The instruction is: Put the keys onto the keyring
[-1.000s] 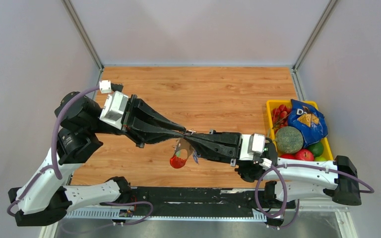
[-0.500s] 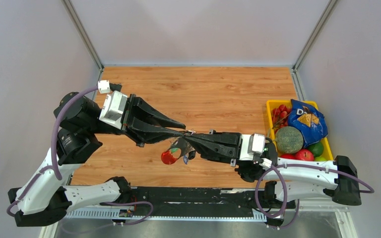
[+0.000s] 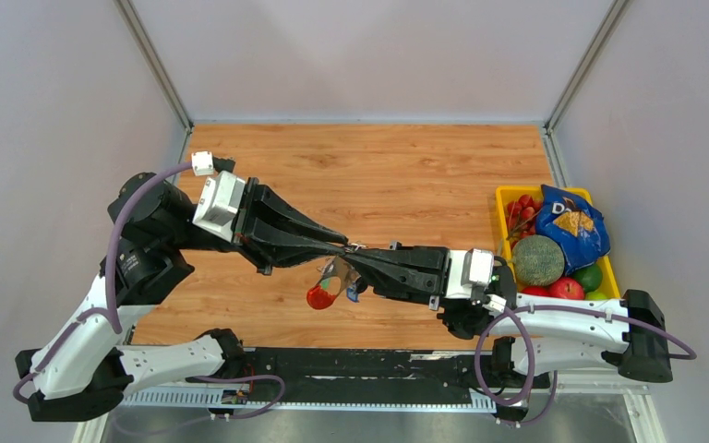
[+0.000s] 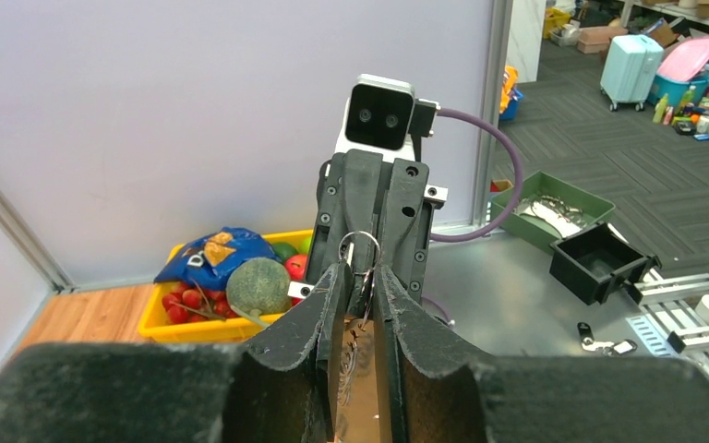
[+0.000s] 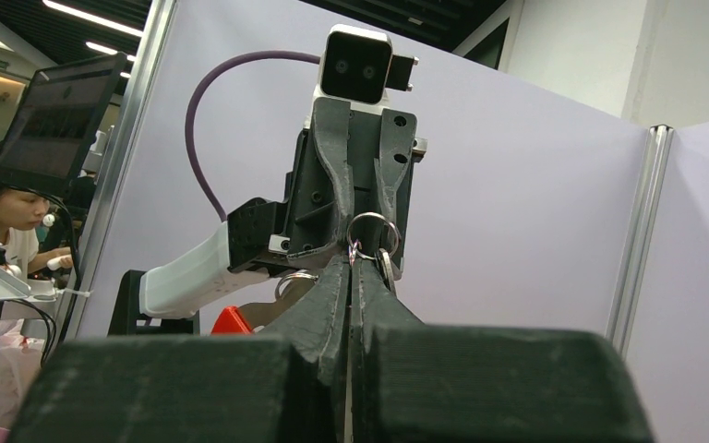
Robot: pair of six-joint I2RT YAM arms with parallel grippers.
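My two grippers meet tip to tip above the middle of the table. The keyring (image 3: 355, 246) is a thin metal ring at the meeting point. Its red oval tag (image 3: 318, 297), grey strap and small blue piece hang below it. My left gripper (image 4: 360, 269) has its fingers drawn close on either side of the ring (image 4: 358, 247). My right gripper (image 5: 350, 263) is shut, with the ring (image 5: 372, 233) sticking out above its tips. The red tag (image 5: 231, 320) shows beside the right fingers. I cannot make out the black-headed key in any view.
A yellow bin (image 3: 506, 197) at the table's right edge holds a melon, a blue chip bag, cherries, an apple and a lime. It also shows in the left wrist view (image 4: 168, 328). The wooden table (image 3: 378, 166) stretches behind the grippers.
My left gripper opened half a second ago and has closed in again on the ring. The hanging bunch swung left, then slightly back. The right arm has not moved.
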